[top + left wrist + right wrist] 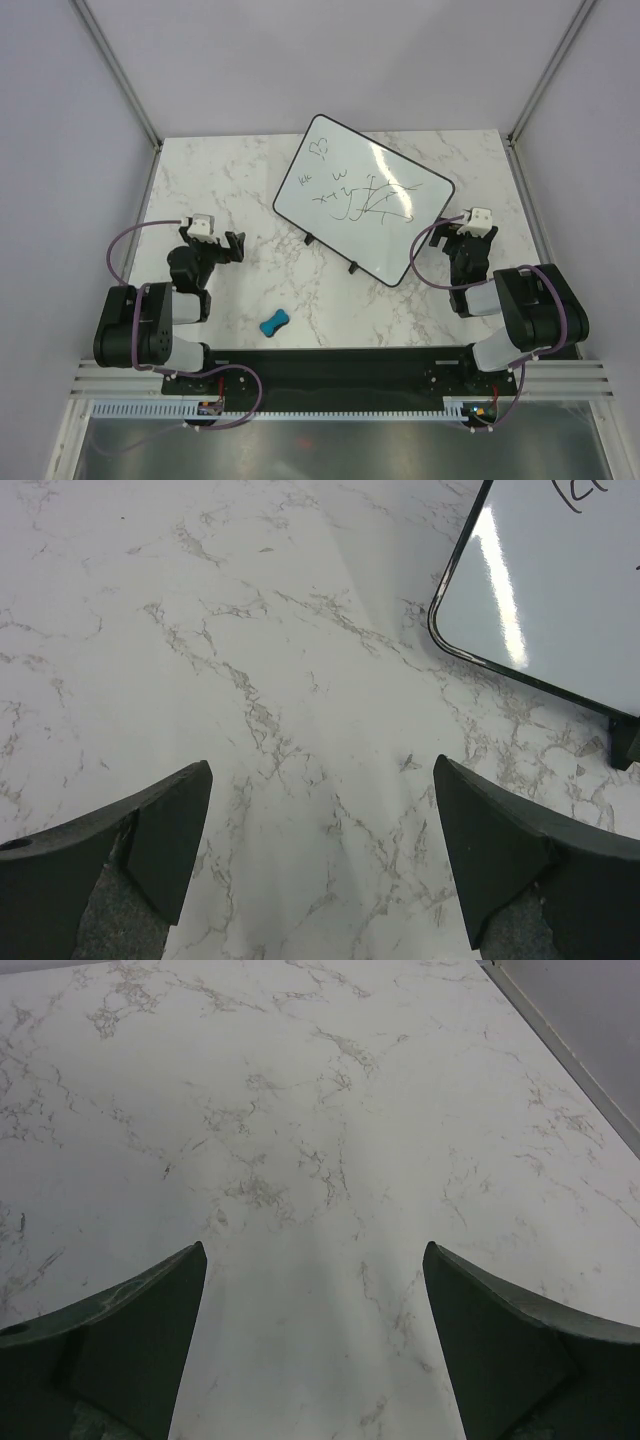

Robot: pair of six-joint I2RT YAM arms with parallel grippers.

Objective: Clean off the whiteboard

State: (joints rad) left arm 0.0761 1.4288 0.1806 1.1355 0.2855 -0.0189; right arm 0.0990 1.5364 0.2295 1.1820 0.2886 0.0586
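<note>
Marble table: white with grey veins, taking up the middle of the top view and filling both wrist views.

Whiteboard: lying flat on the far middle part of the table, turned at an angle to the table edges. It is showing a thin black frame and rounded corners. One rounded corner of it is showing at the upper right of the left wrist view, with a light glare running across the glossy face. One black foot is sticking out at the board's edge there.

Marker scribbles: covering the middle of the board, with a small heart-like mark near its far corner. Nothing is looking wiped.

Left arm: sitting folded low at the near left. Left gripper is hovering over bare marble, well apart from the board. Its two dark fingers are standing spread wide, with nothing between them.

Right arm: sitting folded at the near right. Right gripper is hanging just beside the board's right edge. Its fingers are also spread apart, gripping nothing, only marble beneath.

Blue bone-shaped eraser: lying on the table near the front edge, between the two arms and closer to the left one, untouched by either.
</note>
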